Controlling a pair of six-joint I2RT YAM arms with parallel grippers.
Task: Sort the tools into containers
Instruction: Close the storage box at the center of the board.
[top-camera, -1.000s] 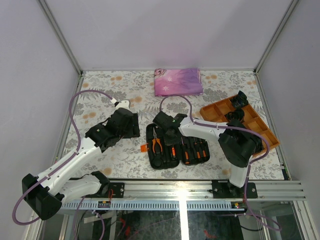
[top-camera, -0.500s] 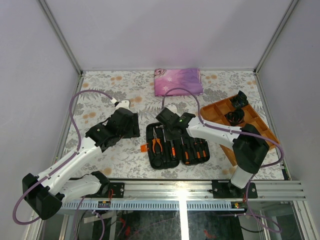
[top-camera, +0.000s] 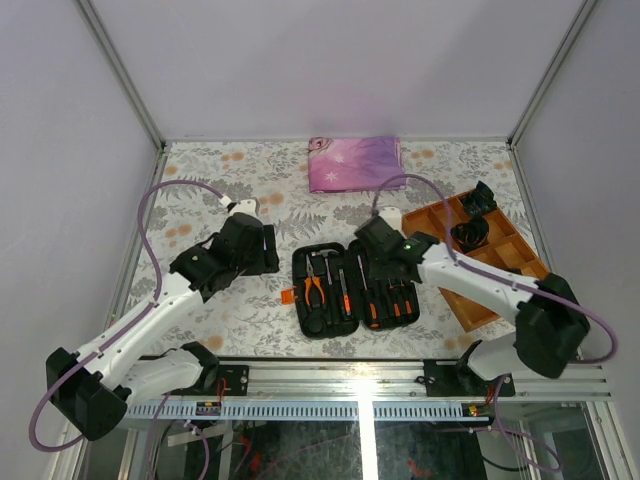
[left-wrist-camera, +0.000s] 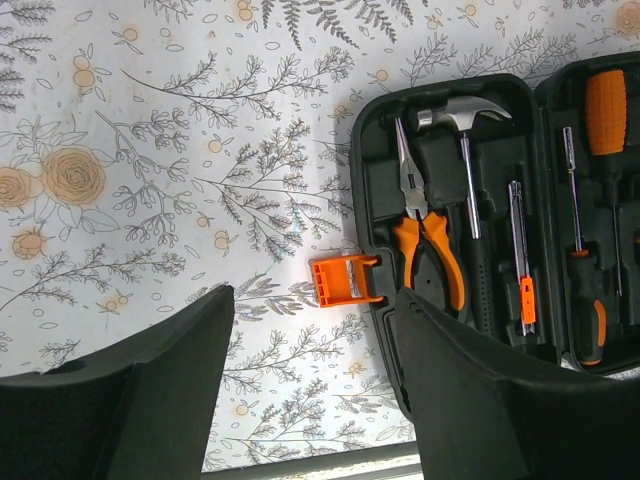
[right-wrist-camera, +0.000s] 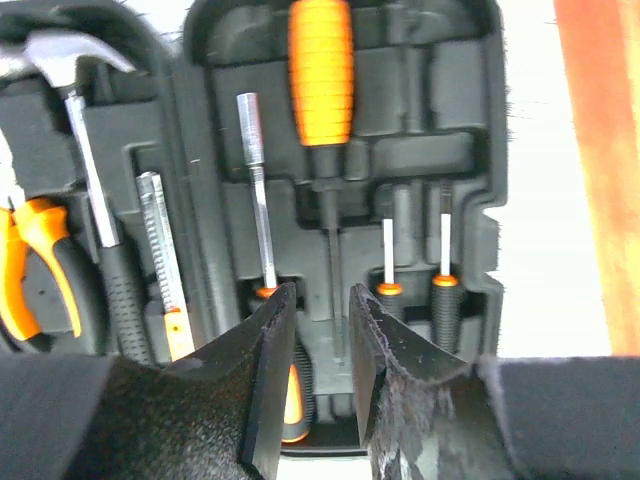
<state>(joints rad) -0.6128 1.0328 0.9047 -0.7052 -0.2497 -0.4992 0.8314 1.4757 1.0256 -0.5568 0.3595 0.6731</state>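
Black fingers of the right gripper (right-wrist-camera: 320, 295) stand a little apart with nothing clamped between them, hovering low over the right half of the open tool case (top-camera: 298, 272). The thin shaft of a large orange-handled screwdriver (right-wrist-camera: 320, 70) runs down toward the gap between those fingers and lies in its moulded slot. Just left of it sits a slimmer driver with an orange-and-black handle, and just right of it two small screwdrivers (right-wrist-camera: 388, 262) rest side by side. In the left half of the case lie a hammer (left-wrist-camera: 462, 110) with its metal head at the far end, a pair of orange-handled pliers (left-wrist-camera: 425, 235) beside it, and a slim metal tool with an orange end (right-wrist-camera: 162, 255) on the hammer's other side. The left gripper (left-wrist-camera: 315, 300) is wide open and empty, held above the counter (top-camera: 200, 190) near the left edge of the case, over an orange latch (left-wrist-camera: 340, 281) that sticks out from that edge. The case lies open and flat in the middle of the floral counter between the two arms. An orange divided tray (top-camera: 505, 262) holding black bundles (top-camera: 470, 235) sits to the right of the case, and a folded pink-purple cloth (top-camera: 355, 163) lies at the far edge.
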